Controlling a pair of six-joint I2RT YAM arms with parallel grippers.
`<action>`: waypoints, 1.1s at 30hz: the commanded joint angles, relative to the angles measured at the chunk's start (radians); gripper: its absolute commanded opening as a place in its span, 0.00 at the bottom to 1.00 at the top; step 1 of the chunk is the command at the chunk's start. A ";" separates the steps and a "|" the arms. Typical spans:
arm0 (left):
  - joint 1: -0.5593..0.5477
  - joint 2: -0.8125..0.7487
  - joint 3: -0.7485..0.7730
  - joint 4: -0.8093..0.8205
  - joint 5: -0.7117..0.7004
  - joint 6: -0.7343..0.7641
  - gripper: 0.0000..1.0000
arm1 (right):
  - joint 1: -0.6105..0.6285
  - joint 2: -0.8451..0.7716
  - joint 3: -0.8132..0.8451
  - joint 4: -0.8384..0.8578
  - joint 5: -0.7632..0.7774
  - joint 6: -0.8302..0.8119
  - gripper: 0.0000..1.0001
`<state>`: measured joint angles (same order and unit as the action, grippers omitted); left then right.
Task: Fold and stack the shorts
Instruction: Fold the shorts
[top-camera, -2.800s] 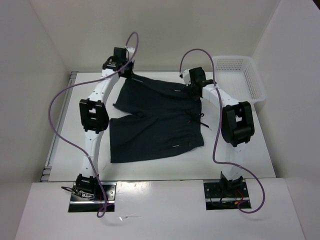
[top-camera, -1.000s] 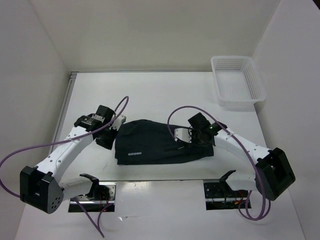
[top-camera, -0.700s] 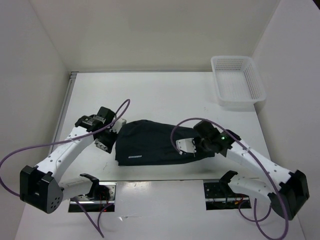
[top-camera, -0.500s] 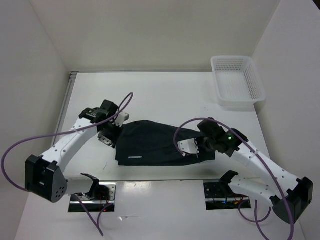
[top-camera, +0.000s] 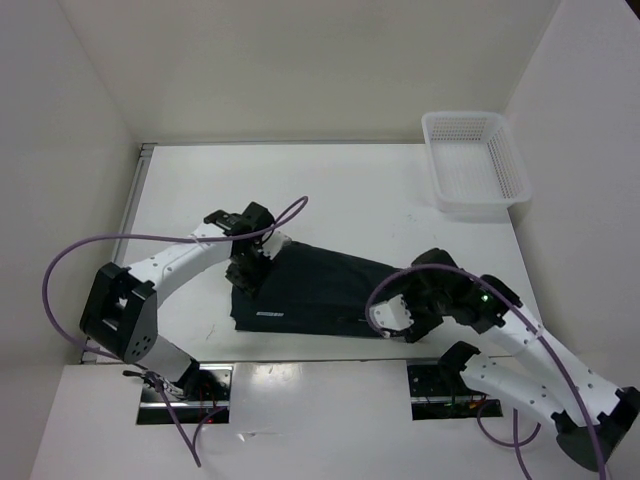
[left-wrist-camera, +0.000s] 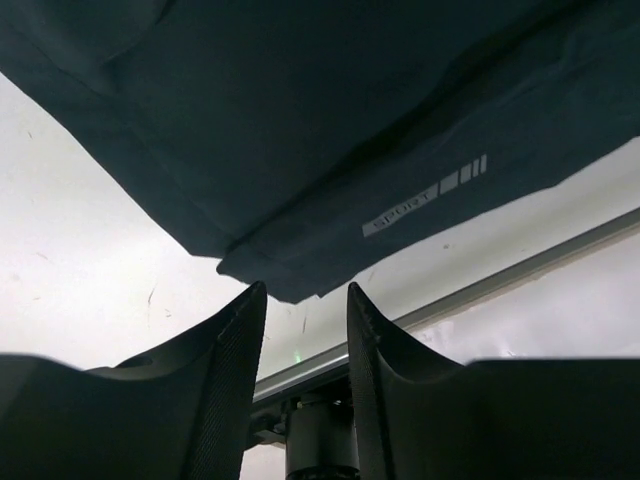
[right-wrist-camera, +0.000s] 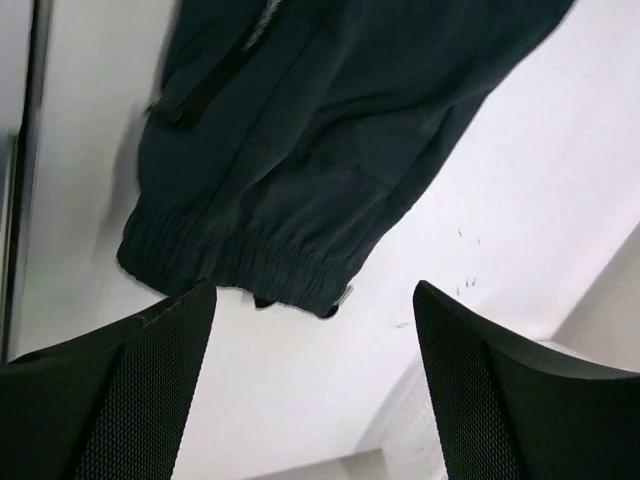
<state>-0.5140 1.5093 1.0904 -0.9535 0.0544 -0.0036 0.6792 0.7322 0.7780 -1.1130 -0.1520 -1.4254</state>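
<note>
White desk (top-camera: 330, 190) carries one folded pair of shorts (top-camera: 310, 290) near its front edge and one basket (top-camera: 475, 205) far right. Two grippers, left gripper (left-wrist-camera: 305, 295) and right gripper (right-wrist-camera: 312, 290), hang at the shorts' ends, jaws released, empty.

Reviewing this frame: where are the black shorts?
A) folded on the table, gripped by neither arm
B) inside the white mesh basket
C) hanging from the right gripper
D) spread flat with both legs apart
A: the shorts lie folded on the table near the arms' bases. The left gripper and the right gripper both stand open with nothing between their fingers, and the basket sits apart at the far right.
</note>
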 joint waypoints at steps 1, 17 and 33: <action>0.003 0.041 0.009 0.019 0.021 0.004 0.47 | 0.010 0.152 0.087 0.230 -0.044 0.267 0.84; 0.003 0.192 -0.029 -0.010 0.028 0.004 0.51 | -0.003 0.610 0.152 0.174 -0.101 0.451 0.89; 0.003 0.105 -0.011 -0.065 0.039 0.004 0.07 | 0.055 0.604 0.101 0.205 -0.083 0.471 0.28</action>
<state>-0.5121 1.6955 1.0660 -0.9516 0.0601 -0.0036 0.6998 1.3518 0.8742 -0.9161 -0.2237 -0.9504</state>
